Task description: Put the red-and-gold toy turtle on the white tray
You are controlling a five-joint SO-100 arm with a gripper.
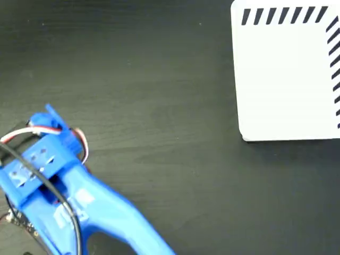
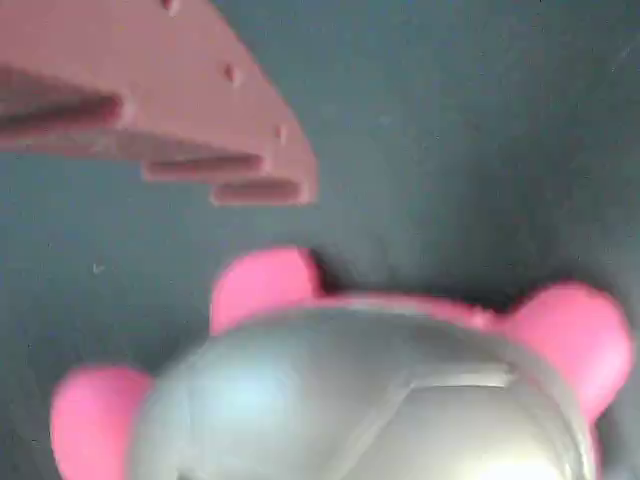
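Turtle point(image 2: 370, 390) sits just under my claw point(image 2: 215, 170); I can't tell its opening, so I'd lower squarely over the shell.

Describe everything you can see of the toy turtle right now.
Only the wrist view shows the toy turtle, close up and blurred. Its domed, shiny shell looks silvery-grey here, with faint seams, and pink-red rounded limbs stick out around it. It sits on the dark table. One reddish jaw hangs above it; contact cannot be told.

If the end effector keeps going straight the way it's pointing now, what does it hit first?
Most likely the toy turtle: the wrist view shows its shell filling the lower middle of the frame just beyond one finger. Depth is unclear, so the remaining gap can't be judged.
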